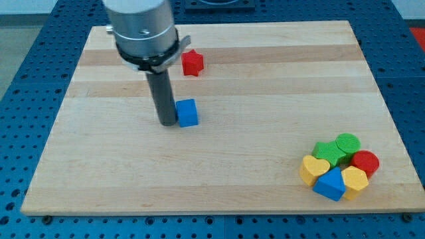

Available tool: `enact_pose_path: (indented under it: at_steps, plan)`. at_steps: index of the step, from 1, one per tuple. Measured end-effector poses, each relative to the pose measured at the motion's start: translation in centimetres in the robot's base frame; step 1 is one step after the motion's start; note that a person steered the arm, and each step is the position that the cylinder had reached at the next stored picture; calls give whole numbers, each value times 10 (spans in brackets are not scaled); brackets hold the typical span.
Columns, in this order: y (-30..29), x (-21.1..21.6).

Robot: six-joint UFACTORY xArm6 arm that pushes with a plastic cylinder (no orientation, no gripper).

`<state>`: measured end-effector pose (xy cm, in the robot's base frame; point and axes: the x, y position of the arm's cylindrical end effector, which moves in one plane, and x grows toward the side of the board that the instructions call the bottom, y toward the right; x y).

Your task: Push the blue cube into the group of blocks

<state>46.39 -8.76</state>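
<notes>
Camera view: my tip (167, 123) is resting on the wooden board (265, 73) just to the view's left of the blue cube (187, 113), touching or all but touching its left face; the rod is standing upright beneath the arm's grey cylindrical housing (143, 30). There is no claw on this arm, so nothing is being gripped or held. The blue cube is sitting left of the board's centre, flat on one face, its sides running nearly square to the board's edges; being a cube, it is showing no long axis. A red star-shaped block (192, 62) is lying above it toward the view's top, well apart from it. Far off at the view's bottom right, the group is clustering tightly: a green block (329, 153), a green cylinder (347, 143), a red cylinder (364, 162), a yellow heart-shaped block (313, 168), a blue triangular block (330, 184) and a yellow block (354, 179).
</notes>
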Motion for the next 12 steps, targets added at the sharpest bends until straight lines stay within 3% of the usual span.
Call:
enact_pose_path:
  at_steps: [2, 3, 8, 11, 12]
  plan:
    - [13, -42]
    - [39, -36]
    - [94, 72]
    - [185, 78]
    - [177, 74]
